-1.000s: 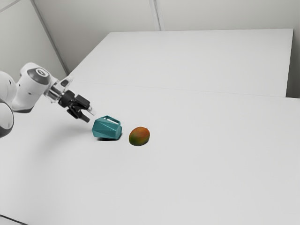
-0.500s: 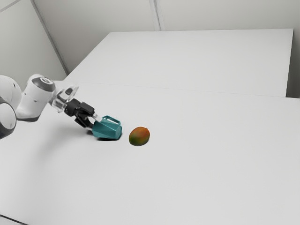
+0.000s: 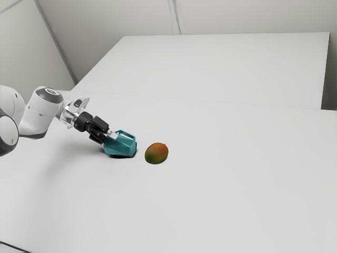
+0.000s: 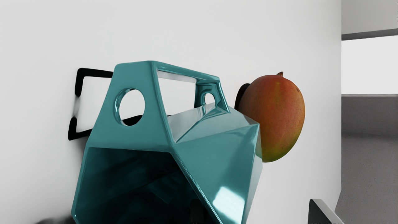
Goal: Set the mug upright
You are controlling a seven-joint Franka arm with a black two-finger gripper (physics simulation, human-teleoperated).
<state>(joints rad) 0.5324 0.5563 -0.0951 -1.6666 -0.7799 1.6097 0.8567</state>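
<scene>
Mug lies on its side, left of the middle in the exterior view, its bottom near a mango. The gripper is open, one finger inside it, the other finger outside. It looks like grabbing time: next, pinch the side, then lift and tip it up

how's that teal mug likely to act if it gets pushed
The mug would probably slide or rock rather than roll freely, since its sides are flat facets. Its crisp, hard-looking edges suggest a stiff body, and the glossy finish may make it slippery.
</scene>
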